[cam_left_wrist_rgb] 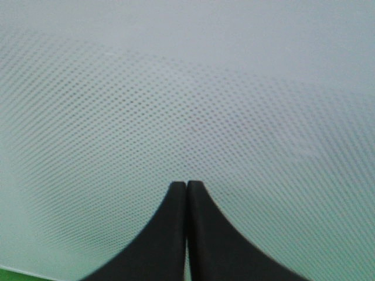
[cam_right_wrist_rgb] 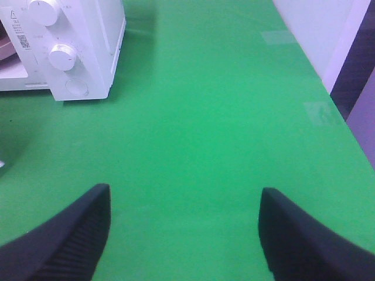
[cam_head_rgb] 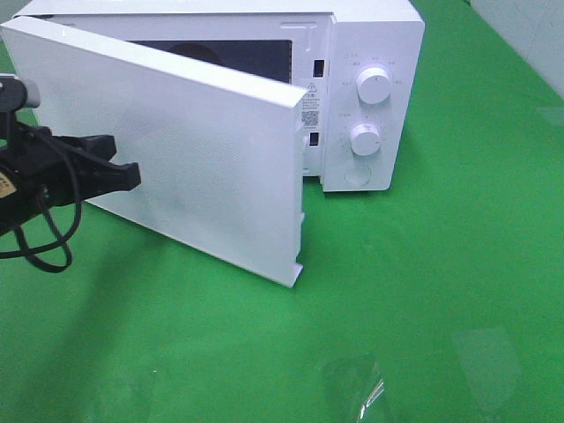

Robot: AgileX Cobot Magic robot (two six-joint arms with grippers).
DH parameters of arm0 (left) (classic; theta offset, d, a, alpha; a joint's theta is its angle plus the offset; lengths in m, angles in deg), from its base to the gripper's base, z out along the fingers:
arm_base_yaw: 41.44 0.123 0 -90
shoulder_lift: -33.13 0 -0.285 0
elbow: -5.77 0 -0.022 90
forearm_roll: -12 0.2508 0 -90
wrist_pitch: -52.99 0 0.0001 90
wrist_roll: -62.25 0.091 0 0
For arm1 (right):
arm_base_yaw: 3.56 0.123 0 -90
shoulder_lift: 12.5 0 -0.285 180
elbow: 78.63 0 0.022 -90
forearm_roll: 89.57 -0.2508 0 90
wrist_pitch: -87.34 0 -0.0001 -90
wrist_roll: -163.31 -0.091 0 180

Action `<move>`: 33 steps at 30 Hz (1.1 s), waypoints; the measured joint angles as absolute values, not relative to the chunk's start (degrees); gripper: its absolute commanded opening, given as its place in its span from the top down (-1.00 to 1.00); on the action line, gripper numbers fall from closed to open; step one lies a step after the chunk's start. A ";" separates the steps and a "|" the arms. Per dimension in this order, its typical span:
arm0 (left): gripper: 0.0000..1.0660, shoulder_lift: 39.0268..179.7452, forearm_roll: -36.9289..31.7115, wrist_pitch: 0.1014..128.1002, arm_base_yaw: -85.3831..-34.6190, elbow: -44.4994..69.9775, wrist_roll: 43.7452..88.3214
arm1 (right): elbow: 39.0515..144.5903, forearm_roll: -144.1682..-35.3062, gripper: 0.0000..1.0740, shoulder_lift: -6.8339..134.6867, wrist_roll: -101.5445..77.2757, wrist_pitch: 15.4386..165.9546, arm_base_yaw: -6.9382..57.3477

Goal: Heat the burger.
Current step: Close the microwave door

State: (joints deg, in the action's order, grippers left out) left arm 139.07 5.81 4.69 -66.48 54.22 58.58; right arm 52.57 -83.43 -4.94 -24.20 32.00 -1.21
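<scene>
A robot lab bench: white microwave (cam_head_rgb: pixel 379 44) on a green-covered table (cam_head_rgb: pixel 441 291).

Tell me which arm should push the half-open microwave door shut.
Left. The left gripper, shut, sits right at the door, facing its outer face; the right gripper hangs open over the green table, away from it.

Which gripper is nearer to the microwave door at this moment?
Left. The left gripper, shut, has its tips right at the microwave door, on its outer face, touching or nearly so. The right gripper, open, hovers over the green table, away past the knobs.
</scene>
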 measured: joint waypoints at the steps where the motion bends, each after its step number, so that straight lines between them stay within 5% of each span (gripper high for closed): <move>1: 1.00 139.07 5.81 4.69 -66.48 54.22 58.58 | 52.57 -83.43 -0.27 -4.94 -24.20 32.00 -1.21; 16: 1.00 145.77 -7.99 4.74 -76.85 40.24 66.09 | 52.57 -83.43 -0.27 -4.94 -24.20 32.00 -1.21; 33: 1.00 150.07 -7.99 8.35 -78.45 31.53 67.18 | 52.57 -83.43 -0.27 -4.94 -24.20 32.00 -1.21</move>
State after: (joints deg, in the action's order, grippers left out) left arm 150.07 -7.99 8.35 -78.45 31.53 67.18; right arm 52.57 -83.43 -4.94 -24.20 32.00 -1.21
